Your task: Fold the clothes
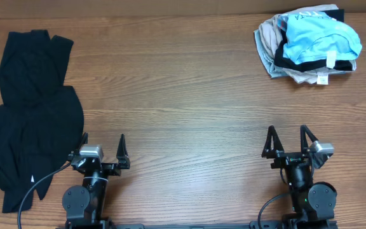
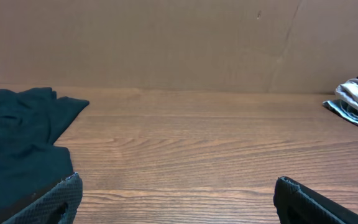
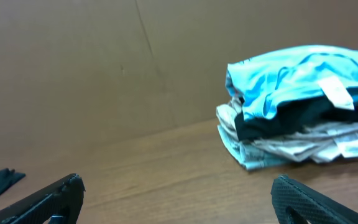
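At the near edge the left gripper (image 1: 103, 143) and right gripper (image 1: 287, 137) stand with jaws spread, empty. The black garment (image 1: 30, 121) sprawls rumpled along the bench's (image 1: 189, 95) left edge. It looks limp and light, likely best pinched at a hem corner. A pile (image 1: 310, 44) sits far right.

Even soft light, faint shadows, right wrist cam blurry

We can pass across the middle of the desk (image 1: 189, 95); the black garment (image 1: 30, 121) blocks the left edge, a pile (image 1: 310, 44) the far right corner.
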Controlling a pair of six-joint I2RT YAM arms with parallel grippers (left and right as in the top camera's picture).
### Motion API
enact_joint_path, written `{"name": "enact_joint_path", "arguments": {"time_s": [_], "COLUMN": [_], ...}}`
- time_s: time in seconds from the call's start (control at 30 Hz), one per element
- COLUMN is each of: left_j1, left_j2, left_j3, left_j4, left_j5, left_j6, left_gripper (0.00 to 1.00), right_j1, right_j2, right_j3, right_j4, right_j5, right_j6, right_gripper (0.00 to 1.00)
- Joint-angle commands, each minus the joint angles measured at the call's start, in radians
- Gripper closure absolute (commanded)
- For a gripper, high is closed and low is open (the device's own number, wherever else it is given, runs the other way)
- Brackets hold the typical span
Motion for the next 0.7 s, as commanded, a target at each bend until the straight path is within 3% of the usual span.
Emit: {"name": "enact_joint_path", "arguments": {"time_s": [0.0, 0.27, 0.67], "left_j1": [0.006, 0.006, 0.006], "left_j2": [-0.01, -0.01, -0.006], "left_j3": [-0.002, 0.09, 0.436], "left_j4": [0.013, -0.029, -0.375], "left_j5": [0.005, 0.003, 0.0], "left_j6": [-0.01, -0.001, 0.053], "left_gripper": [0.0, 0.0, 0.0], "right_j1": [0.005, 0.005, 0.005], "right_j2": [-0.01, -0.01, -0.005], "right_j3": [-0.01, 0.011, 0.153], "right_j4": [0.035, 0.096, 0.039], "right_j5": [-0.043, -0.157, -0.209], "right_j6": [0.0, -0.001, -0.031], "right_gripper": [0.0, 0.0, 0.0]}}
